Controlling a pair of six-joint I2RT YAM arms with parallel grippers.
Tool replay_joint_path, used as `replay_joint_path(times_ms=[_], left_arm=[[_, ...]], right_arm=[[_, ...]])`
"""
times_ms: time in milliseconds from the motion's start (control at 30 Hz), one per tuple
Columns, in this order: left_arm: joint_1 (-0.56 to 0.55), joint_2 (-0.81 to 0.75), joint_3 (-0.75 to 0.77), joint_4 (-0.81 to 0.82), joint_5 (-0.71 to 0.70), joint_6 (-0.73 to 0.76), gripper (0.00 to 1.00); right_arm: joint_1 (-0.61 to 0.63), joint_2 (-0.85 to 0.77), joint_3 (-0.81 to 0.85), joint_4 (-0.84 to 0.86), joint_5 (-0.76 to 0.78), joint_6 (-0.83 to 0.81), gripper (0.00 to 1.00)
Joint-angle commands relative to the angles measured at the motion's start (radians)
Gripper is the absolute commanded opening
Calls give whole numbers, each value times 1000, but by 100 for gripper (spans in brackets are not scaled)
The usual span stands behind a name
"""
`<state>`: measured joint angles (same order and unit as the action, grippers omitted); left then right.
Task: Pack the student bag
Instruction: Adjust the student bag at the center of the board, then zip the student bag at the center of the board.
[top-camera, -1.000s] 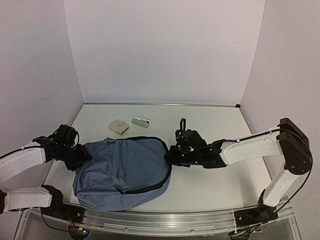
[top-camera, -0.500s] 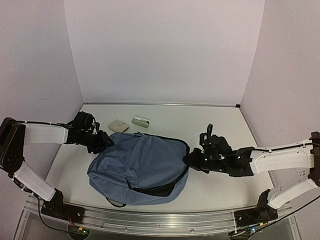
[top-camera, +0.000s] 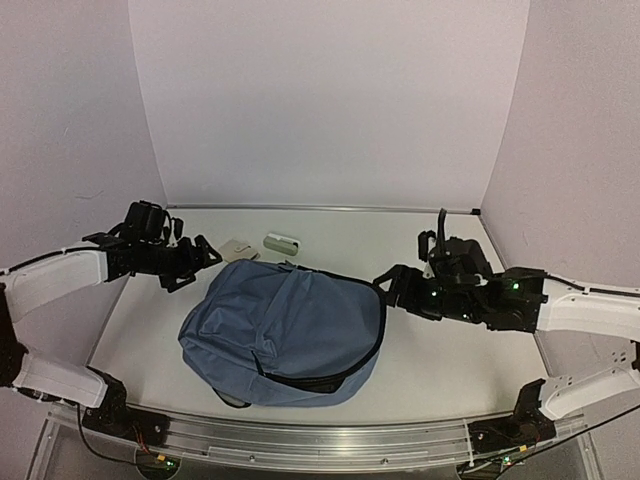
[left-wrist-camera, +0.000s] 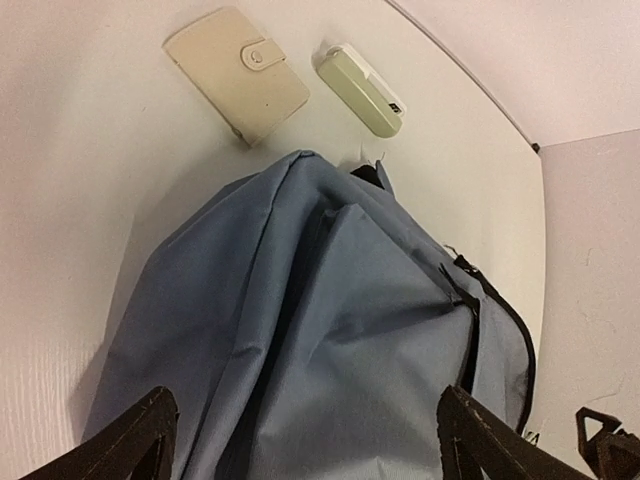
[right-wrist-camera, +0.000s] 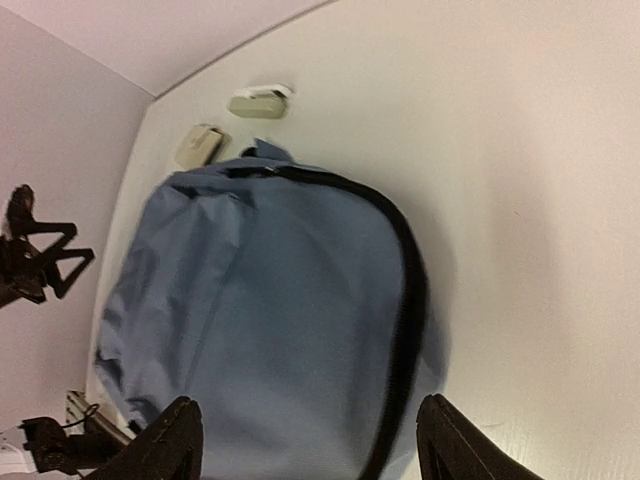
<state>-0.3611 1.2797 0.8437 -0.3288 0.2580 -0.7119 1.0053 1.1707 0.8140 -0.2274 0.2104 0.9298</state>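
Found the student bag (top-camera: 285, 325) lying flat on the desk (top-camera: 440, 370), left of centre and toward the near edge, with a black zip line curving along its right side. Could not tell whether the mouth gaped enough for loading, nor what lay inside.

Noted two loose items outside the bag, on the desk just beyond its far end: a beige wallet (left-wrist-camera: 237, 72) and a pale green case (left-wrist-camera: 362, 77), set side by side and not touching.

Recorded the left gripper (top-camera: 192, 265) near the bag's far-left corner, jaws spread wide, holding nothing. Recorded the right gripper (top-camera: 388, 290) at the bag's right edge beside the zip, jaws likewise wide and empty.

Judged packing as hardly begun: wallet and case not yet loaded, then the zip to be closed.
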Motion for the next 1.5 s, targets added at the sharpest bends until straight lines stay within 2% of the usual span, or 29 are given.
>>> replay_joint_path(times_ms=[0, 167, 300, 533, 733, 900, 1067, 1267, 1467], left_arm=[[0, -194, -132, -171, -26, -117, 92], [2, -440, -288, -229, -4, -232, 93], [2, -507, -365, -200, 73, -283, 89], [2, -523, -425, -171, 81, -323, 72], [2, -488, -438, -156, 91, -316, 68], [2, -467, -443, -117, 109, -302, 56], [2, -467, -452, -98, 111, -303, 43], [2, -473, -469, -83, 110, -308, 33], [2, -464, -474, -70, 114, -311, 19]], right_arm=[[54, 12, 146, -38, -44, -117, 69], [157, 153, 270, -21, -87, -151, 62], [221, 278, 316, 61, -120, -134, 56], [300, 470, 375, 214, -193, -100, 54], [345, 621, 467, 217, -174, -114, 50], [360, 725, 561, 182, -112, -131, 44], [364, 779, 614, 127, -38, -134, 39], [366, 826, 634, 112, -32, -139, 38], [375, 867, 674, 97, -21, -150, 33]])
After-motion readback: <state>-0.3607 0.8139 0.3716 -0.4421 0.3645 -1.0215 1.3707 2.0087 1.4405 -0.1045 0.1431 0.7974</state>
